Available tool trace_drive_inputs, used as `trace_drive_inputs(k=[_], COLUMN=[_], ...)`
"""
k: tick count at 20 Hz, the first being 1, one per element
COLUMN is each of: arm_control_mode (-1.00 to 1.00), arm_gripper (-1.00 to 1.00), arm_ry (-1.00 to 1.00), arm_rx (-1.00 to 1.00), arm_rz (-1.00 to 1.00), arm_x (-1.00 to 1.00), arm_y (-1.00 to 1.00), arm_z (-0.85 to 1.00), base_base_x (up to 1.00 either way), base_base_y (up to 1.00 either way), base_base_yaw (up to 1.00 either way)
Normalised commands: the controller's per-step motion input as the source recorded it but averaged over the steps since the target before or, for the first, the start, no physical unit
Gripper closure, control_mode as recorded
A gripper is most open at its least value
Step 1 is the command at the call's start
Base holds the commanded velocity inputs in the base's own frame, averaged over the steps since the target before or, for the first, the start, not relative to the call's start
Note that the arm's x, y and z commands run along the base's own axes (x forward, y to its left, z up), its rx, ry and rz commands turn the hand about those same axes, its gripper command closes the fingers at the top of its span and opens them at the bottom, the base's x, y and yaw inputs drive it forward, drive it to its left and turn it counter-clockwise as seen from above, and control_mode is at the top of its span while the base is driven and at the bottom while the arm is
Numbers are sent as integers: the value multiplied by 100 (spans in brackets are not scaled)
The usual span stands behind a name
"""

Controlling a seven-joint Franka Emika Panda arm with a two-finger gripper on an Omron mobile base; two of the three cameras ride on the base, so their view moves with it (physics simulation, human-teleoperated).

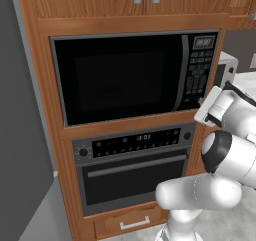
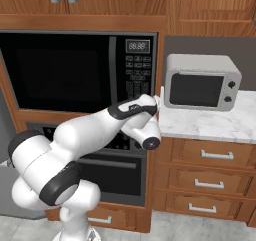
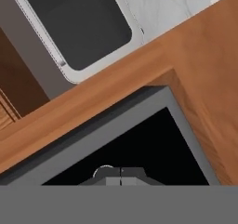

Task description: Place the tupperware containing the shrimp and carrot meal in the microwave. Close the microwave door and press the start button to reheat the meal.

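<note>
The black built-in microwave (image 1: 125, 77) sits in the wooden cabinet wall. Its door (image 1: 110, 80) is shut flat, with the curved silver handle line (image 1: 185, 70) beside the keypad column (image 1: 199, 67). The dark glass lets nothing inside show, so the tupperware and the shrimp and carrot meal are hidden. My hand (image 1: 212, 107) is up at the keypad's lower right corner (image 2: 139, 87). In the hand view my gripper (image 3: 121, 180) is shut with nothing between its tips, close against the black front of the microwave (image 3: 139, 148) near its grey frame corner.
A black oven (image 1: 132, 177) with a horizontal bar handle sits under the microwave. To the right, a white-silver countertop appliance (image 2: 200, 82) stands on the marble counter (image 2: 215, 125) above wooden drawers (image 2: 210, 175). A tall grey panel (image 1: 20, 135) borders the left.
</note>
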Motion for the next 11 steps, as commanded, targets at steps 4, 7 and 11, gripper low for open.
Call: trace_drive_inputs(k=[4,7,11], arm_control_mode=[-100,-100,-100], arm_gripper=[100,100,100], arm_ry=[-2,0,0], arm_rx=[0,0,0], arm_rz=[0,0,0], arm_x=[25,-10,0], arm_y=[0,0,0], arm_z=[-3,0,0], base_base_x=[0,0,0], base_base_y=[0,0,0], base_base_yaw=[0,0,0])
